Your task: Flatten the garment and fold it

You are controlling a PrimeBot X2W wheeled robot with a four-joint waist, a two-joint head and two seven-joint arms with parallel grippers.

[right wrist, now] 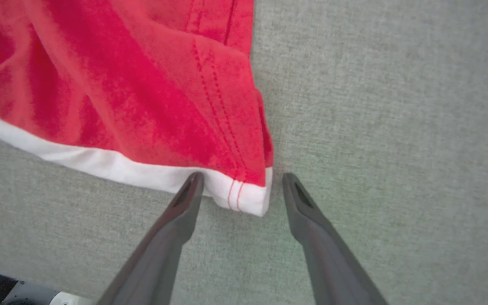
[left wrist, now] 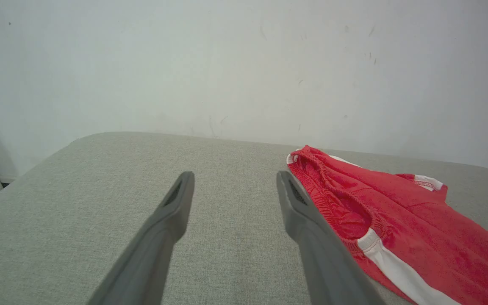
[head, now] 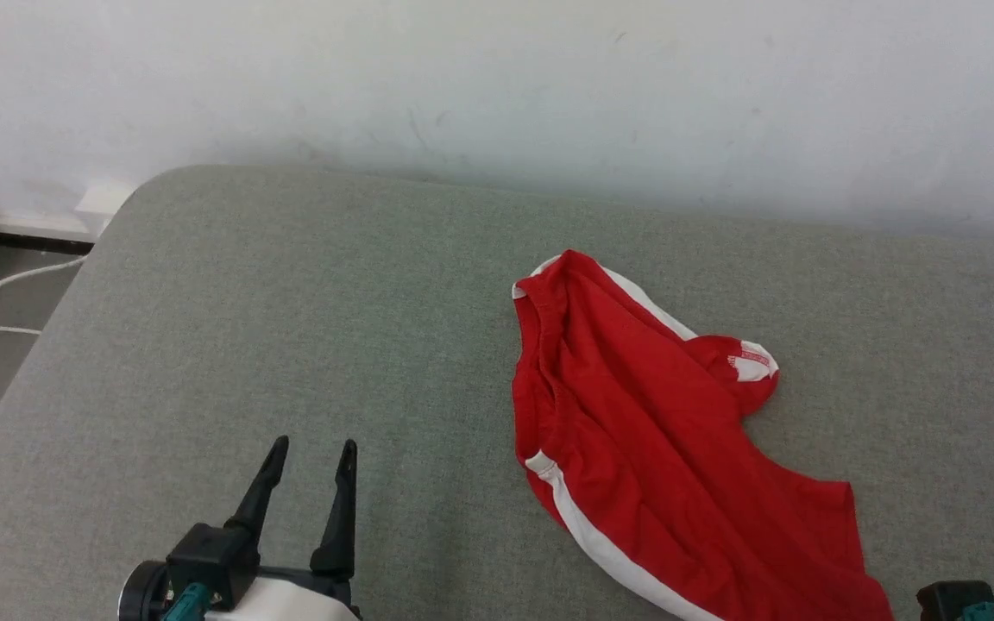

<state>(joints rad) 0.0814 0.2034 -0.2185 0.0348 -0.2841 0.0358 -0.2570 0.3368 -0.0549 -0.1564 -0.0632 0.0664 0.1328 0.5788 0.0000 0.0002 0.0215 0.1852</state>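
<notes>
Red garment [head: 635,431] crumpled on grey cushion [head: 290,302]; white label [head: 751,362] lettering illegible.

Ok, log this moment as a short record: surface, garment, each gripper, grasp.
surface: grey fabric pad against a white wall
garment: red shorts, rumpled, not laid flat
left gripper: open, over bare pad, left of the garment
right gripper: open, fingers either side of the white hem corner
grasp: none yet
</notes>
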